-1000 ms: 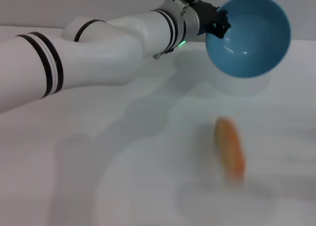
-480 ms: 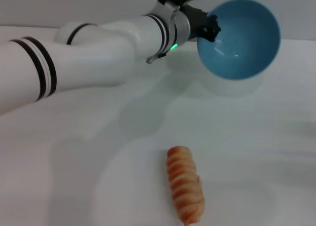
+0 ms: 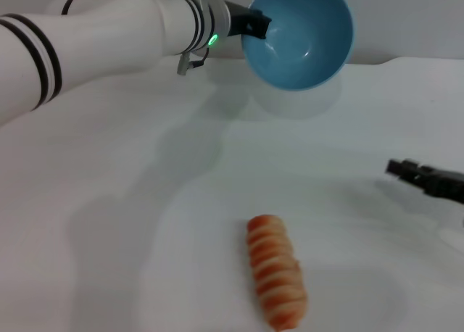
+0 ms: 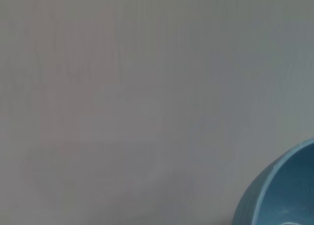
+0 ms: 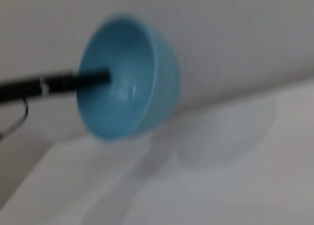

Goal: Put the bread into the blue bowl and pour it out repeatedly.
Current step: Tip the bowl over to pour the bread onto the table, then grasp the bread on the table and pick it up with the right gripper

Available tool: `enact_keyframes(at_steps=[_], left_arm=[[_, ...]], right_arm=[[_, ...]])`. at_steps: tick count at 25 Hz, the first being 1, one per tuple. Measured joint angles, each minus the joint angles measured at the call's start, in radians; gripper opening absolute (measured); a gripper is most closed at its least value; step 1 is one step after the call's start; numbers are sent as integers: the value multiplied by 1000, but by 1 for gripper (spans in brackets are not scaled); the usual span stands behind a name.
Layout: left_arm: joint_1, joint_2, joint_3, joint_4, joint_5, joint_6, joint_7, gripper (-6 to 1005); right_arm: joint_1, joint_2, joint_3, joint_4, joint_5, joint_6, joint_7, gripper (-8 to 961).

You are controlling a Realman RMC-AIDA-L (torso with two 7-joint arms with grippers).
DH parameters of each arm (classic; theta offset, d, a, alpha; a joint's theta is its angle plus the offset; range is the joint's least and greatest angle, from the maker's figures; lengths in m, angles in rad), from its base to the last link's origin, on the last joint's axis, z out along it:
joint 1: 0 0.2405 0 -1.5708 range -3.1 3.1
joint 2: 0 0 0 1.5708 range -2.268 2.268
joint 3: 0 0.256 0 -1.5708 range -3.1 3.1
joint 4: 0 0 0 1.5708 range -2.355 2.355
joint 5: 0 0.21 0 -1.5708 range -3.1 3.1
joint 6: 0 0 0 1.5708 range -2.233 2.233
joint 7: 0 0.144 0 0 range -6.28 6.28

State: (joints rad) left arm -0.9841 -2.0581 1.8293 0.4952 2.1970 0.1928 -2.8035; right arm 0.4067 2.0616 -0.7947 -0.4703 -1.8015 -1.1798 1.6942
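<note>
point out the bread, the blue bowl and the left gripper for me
bread (image 3: 276, 281), head view, middle of its striped top
blue bowl (image 3: 301, 38), head view, inner wall of the tipped bowl
left gripper (image 3: 254, 25), head view, dark fingers clamped on the bowl's rim

no readable text, labels or numbers anywhere

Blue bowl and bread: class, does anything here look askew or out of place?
The glossy light-blue round bowl is held tipped on its side above the table by the left gripper, empty. The striped orange-and-cream toy loaf lies on the white table, outside it.
</note>
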Motion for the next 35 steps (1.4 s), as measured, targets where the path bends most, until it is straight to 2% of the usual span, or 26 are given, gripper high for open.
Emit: enact_keyframes(at_steps=[6, 12, 14, 15, 18, 21, 25, 27, 29, 35], left_arm=[[12, -2, 7, -5, 1, -2, 0, -1], [36, 0, -1, 3, 1, -3, 1, -2], [38, -1, -1, 4, 1, -5, 1, -2], [38, -2, 1, 5, 1, -6, 1, -2], [38, -3, 6, 8, 1, -4, 1, -2], [40, -3, 6, 10, 1, 1, 1, -2], [49, -4, 7, 20, 1, 3, 1, -1], [52, -4, 7, 26, 1, 5, 1, -1], [53, -5, 7, 28, 1, 5, 1, -1], [56, -6, 8, 37, 1, 7, 1, -1]], right_arm=[[70, 3, -1, 16, -83, -42, 73, 449], [105, 0, -36, 33, -110, -53, 129, 462], [159, 6, -109, 73, -115, -29, 135, 486], [159, 6, -109, 73, -115, -29, 135, 498], [231, 11, -148, 167, -115, 47, 138, 534], [263, 15, -155, 210, -105, 67, 158, 570], [266, 16, -167, 212, -102, 64, 222, 618], [271, 16, -207, 214, -104, 57, 274, 642], [275, 15, -277, 214, -105, 55, 347, 712], [276, 15, -327, 216, -105, 57, 394, 701]])
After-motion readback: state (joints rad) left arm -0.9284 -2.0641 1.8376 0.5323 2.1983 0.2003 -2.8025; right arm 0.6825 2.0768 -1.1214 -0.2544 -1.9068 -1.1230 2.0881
